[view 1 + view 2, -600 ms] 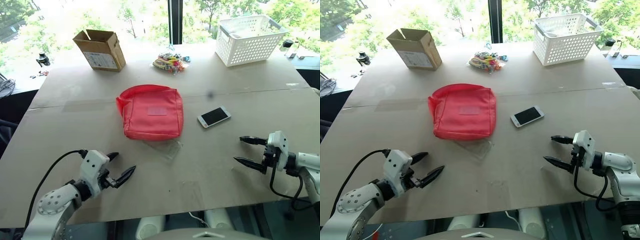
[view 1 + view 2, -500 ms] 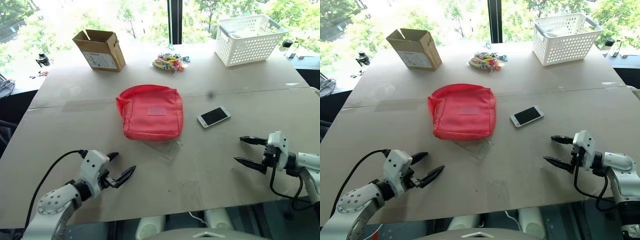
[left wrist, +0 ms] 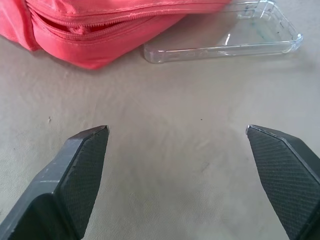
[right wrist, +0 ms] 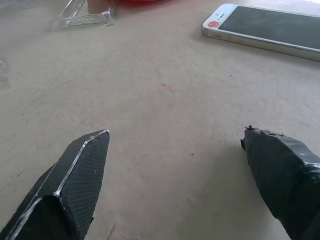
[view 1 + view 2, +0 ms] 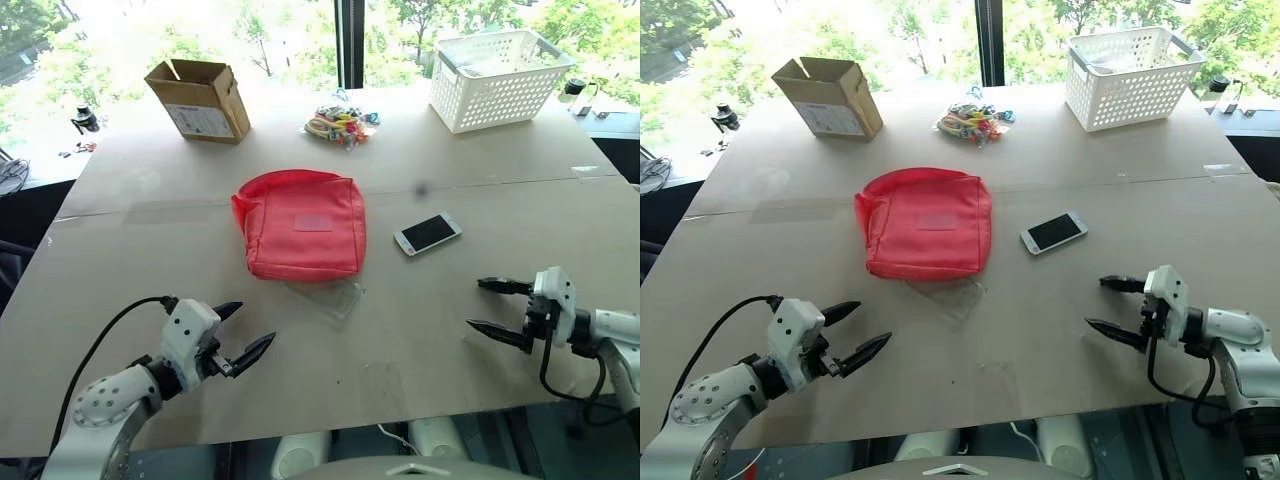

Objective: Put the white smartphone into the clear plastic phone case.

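The phone [image 5: 428, 234] is found lying flat right of the tabletop's centre, long axis slanted toward the far right corner, nearer the released, empty right gripper [image 5: 491, 306]; the case [image 5: 324, 296] is nearer the released left gripper [image 5: 241, 332].
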